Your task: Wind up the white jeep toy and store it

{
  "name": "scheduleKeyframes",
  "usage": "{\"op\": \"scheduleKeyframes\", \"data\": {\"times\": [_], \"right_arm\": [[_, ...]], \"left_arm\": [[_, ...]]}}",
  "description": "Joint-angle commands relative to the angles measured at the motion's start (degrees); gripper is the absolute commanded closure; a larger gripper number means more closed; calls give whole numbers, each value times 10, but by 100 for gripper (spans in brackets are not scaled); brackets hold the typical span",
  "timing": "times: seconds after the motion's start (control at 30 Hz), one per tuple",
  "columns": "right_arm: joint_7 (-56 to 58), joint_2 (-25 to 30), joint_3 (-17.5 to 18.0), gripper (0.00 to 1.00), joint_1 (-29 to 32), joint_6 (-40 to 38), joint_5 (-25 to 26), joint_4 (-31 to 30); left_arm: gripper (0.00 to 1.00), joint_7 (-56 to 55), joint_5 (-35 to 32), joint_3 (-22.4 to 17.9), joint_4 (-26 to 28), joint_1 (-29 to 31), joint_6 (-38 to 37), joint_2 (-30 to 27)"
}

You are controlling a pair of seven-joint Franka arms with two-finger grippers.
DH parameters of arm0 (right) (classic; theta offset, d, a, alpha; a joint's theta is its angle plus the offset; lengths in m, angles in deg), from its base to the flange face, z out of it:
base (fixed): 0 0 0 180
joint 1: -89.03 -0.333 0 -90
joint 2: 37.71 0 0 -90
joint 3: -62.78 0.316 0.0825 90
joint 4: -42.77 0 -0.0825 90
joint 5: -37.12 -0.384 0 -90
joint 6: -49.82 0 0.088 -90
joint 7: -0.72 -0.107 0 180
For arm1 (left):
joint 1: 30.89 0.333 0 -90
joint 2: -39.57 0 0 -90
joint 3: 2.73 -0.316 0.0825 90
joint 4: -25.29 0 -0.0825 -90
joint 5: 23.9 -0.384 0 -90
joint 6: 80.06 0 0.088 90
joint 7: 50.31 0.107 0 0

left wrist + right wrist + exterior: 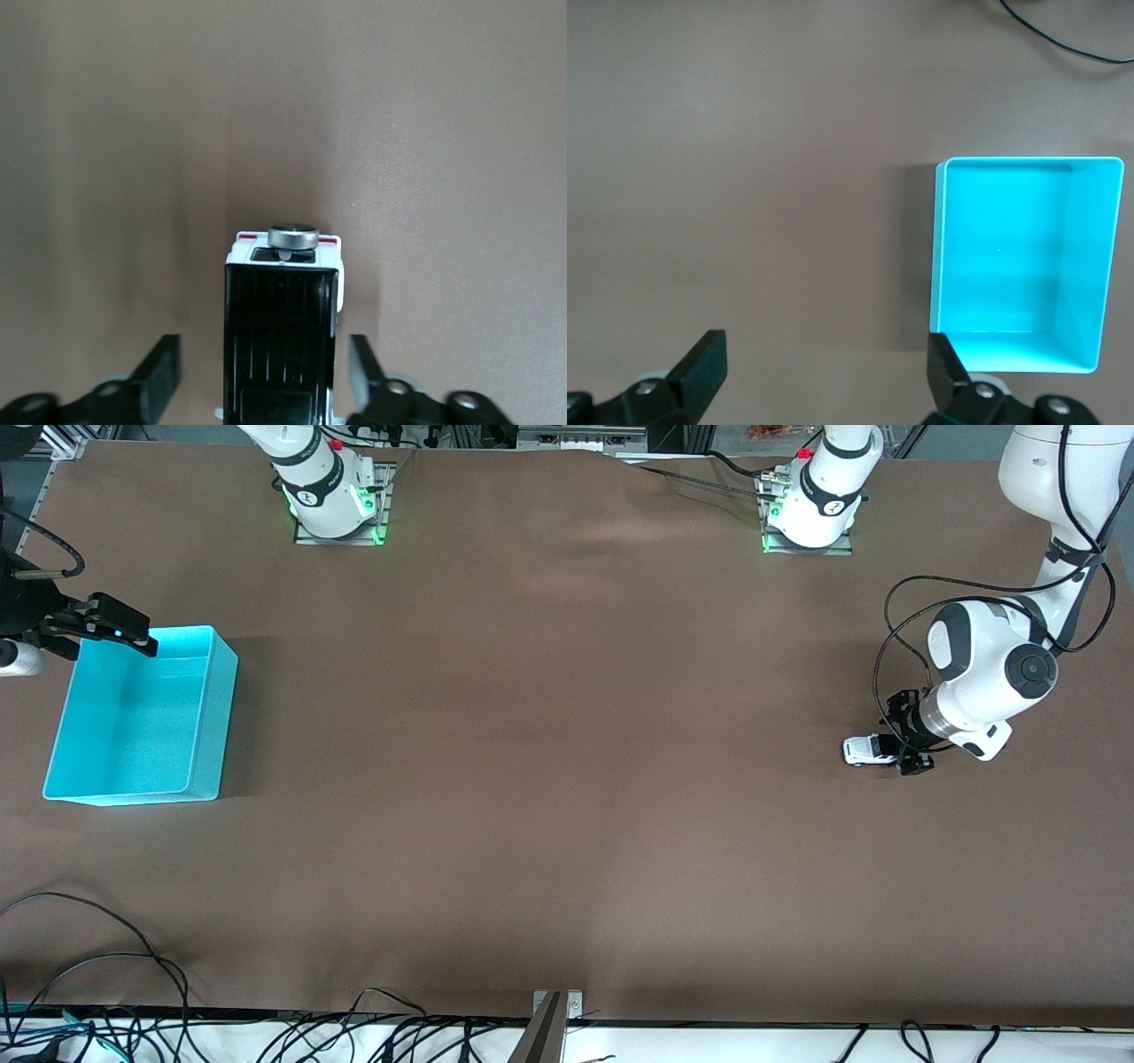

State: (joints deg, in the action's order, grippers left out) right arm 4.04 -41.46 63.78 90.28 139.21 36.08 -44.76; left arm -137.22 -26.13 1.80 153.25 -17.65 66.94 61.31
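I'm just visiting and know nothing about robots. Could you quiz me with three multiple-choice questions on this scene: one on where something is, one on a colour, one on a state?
1. Where is the white jeep toy?
A. in the bin
B. on the table, at the left gripper
C. lifted in the air

2. What colour is the bin?
A. turquoise
B. red
C. black

3. How are the right gripper's fingers?
A. shut
B. open, holding nothing
C. holding the jeep

Answers: 1 B, its fingers flank the jeep on the cloth; 2 A, both views show turquoise; 3 B, only table shows between them.
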Motion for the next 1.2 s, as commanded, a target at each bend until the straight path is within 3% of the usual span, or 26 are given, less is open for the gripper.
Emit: {"op": "scheduleKeyframes", "data": {"times": [0.0, 0.07, 0.13, 0.43, 0.6, 0.93, 1.17], "right_arm": [[3, 1, 2, 0, 2, -6, -11, 10], [4, 1, 1, 0, 2, -6, -10, 10], [4, 1, 0, 0, 2, -6, -10, 10], [5, 1, 1, 0, 2, -7, -11, 10], [6, 1, 1, 0, 2, -8, -10, 10], [6, 1, 0, 0, 2, -9, -10, 10], [6, 1, 0, 0, 2, -8, -11, 10]], "left_arm": [[47, -5, -16, 1, 3, 1, 7, -2], [70, -5, -16, 1, 3, 1, 7, -3], [76, -5, -16, 1, 2, 1, 7, -3], [77, -12, -16, 8, -4, -7, 1, -27], [77, -18, -16, 41, -4, -7, -18, -40], [77, -57, -16, 89, -3, -12, -18, -29], [77, -100, -16, 90, -3, -47, -13, -15]]}}
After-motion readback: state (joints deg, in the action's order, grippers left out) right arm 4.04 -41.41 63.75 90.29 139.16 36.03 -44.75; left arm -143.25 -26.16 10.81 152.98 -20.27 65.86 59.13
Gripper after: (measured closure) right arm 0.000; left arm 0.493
